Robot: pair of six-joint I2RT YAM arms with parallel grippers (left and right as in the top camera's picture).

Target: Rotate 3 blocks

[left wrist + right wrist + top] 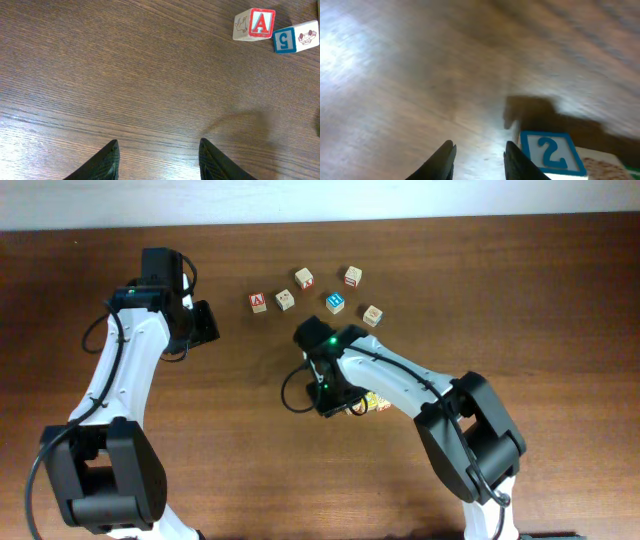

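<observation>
Here, a pale block (pixel 551 154) with a blue 2 sits just outside the right gripper's (pixel 480 146) parted, empty fingers, possibly touching; left gripper (pixel 159 144) likewise spread, empty.

You are working at what looks like a robotics lab bench. A dark wood-grain surface (pixel 560 300) has two white-and-black robot arms mounted at its near edge, the left arm (pixel 120 370) and the right arm (pixel 410 385), with cables along them. Small alphabet blocks (pixel 305 278) lie scattered on it as test pieces. A plain pale strip (pixel 300 200) borders the far edge.
</observation>
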